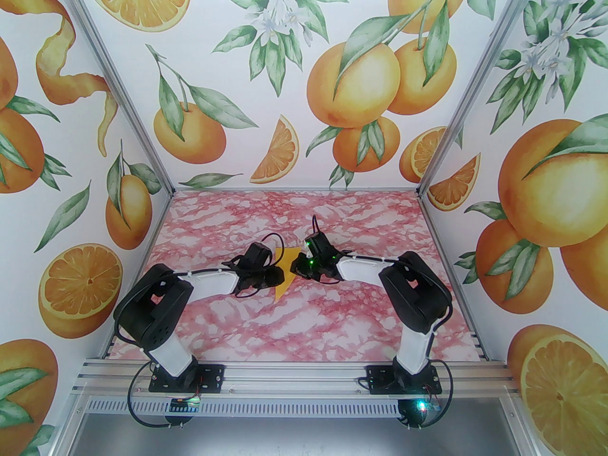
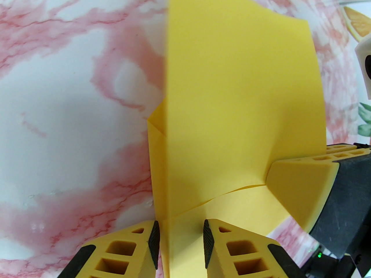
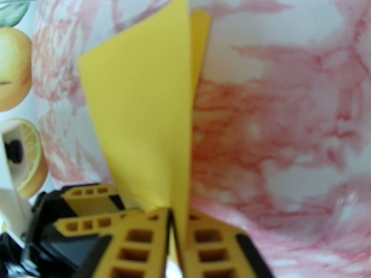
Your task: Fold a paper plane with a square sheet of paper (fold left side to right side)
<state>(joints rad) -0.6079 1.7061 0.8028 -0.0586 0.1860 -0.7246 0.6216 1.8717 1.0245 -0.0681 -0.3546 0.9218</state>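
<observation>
The yellow sheet of paper point(image 1: 287, 258), creased and doubled over, is held off the marble table at mid-table between both grippers. In the left wrist view the paper point(image 2: 232, 97) stands on edge with a lengthwise fold. My left gripper point(image 2: 180, 242) straddles its lower edge, jaws apart with a visible gap to the pads. From the right wrist camera the paper point(image 3: 145, 97) tapers to a point, and my right gripper point(image 3: 175, 221) is shut on that narrow end. A right finger point(image 2: 301, 190) presses the paper's lower right corner. In the top view the left gripper point(image 1: 273, 276) and right gripper point(image 1: 299, 269) nearly touch.
The pink marble table point(image 1: 304, 321) runs out to walls printed with oranges on the left, back and right. An aluminium rail point(image 1: 294, 378) carrying both arm bases lines the near edge. The two wrists crowd the middle, cables looping above them.
</observation>
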